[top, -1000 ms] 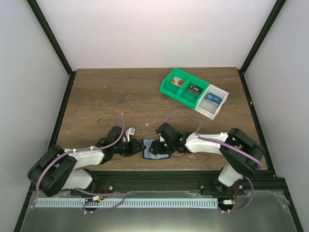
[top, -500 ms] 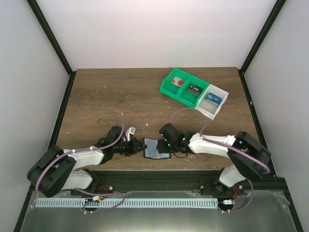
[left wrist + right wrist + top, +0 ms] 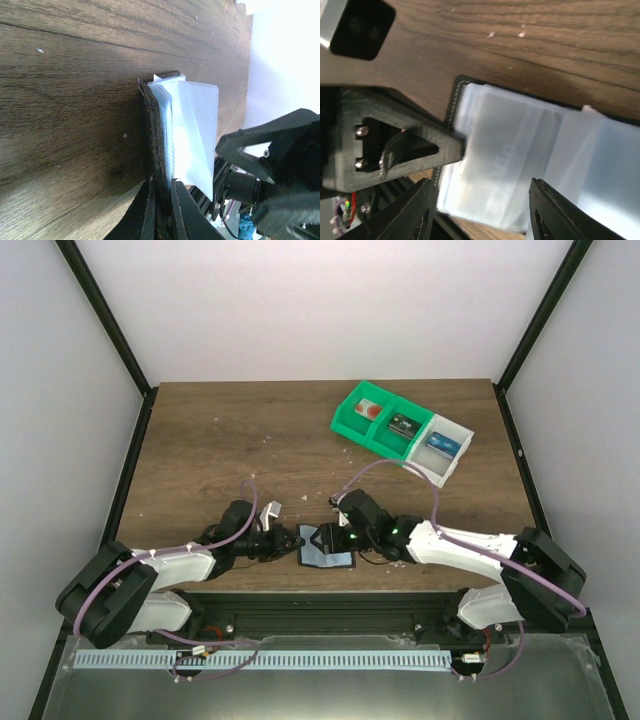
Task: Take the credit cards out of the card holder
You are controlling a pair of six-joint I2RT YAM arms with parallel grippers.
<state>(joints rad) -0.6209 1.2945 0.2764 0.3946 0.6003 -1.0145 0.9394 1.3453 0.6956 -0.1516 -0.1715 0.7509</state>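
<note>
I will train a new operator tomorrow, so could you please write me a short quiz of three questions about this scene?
1. True or false: the left tool is shut on the card holder.
2. Choose one. The right tool is: A) shut on a card; B) open over the card holder; C) out of every view.
3. Fill in: in the green-and-white bins at the far right of the table, ___ compartments hold an item.
Key: 1 true; 2 B; 3 three.
</note>
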